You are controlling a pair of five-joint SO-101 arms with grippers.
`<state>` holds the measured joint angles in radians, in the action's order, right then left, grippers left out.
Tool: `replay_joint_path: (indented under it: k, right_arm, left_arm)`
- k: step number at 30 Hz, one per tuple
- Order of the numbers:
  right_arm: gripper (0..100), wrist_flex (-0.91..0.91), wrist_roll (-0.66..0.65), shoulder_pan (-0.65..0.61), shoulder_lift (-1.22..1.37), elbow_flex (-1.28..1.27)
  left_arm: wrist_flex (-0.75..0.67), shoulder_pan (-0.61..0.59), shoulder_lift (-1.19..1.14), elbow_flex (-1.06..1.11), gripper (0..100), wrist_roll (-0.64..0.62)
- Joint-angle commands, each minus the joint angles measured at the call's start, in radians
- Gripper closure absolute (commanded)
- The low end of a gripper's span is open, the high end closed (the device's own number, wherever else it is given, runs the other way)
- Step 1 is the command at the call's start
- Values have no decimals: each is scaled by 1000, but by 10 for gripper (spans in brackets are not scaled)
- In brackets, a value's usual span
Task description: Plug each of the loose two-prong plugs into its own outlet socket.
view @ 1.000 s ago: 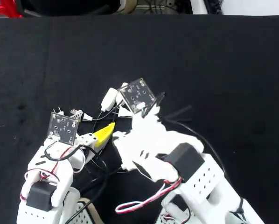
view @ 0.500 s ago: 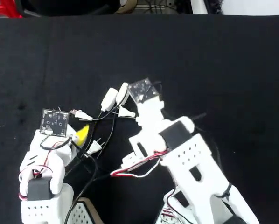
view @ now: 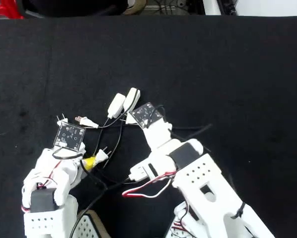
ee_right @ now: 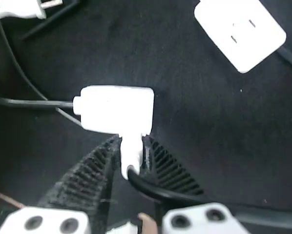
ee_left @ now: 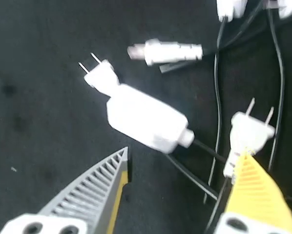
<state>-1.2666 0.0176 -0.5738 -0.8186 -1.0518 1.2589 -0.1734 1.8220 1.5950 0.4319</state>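
Observation:
My left gripper is open, with a grey finger and a yellow finger. Ahead of it on the black mat lie a white adapter plug with two prongs and a small two-prong plug touching the yellow finger. In the high view that small plug lies by the yellow finger. My right gripper is shut on the stem of a white plug joined to a white socket block. A free outlet socket lies beyond. Two white sockets sit mid-table.
Black cables cross the mat between the two arms. A white two-prong plug lies past the adapter. The right arm reaches over the cable tangle. The mat's far half is bare.
The left gripper's yellow finger has drawn back toward the near edge, and a small plug now lies beside it. The right arm turned its wrist, then lowered toward the mat.

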Motion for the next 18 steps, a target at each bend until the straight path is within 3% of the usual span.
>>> replay_joint_path:
  k: [1, 18]
  right_arm:
    - [987, 120, 28, -20, -19, -44]
    - [987, 152, 55, 34, -19, -124]
  left_arm:
    - [0, -10, 0, 30, 671, 6]
    - [-84, -12, 0, 90, 671, 8]
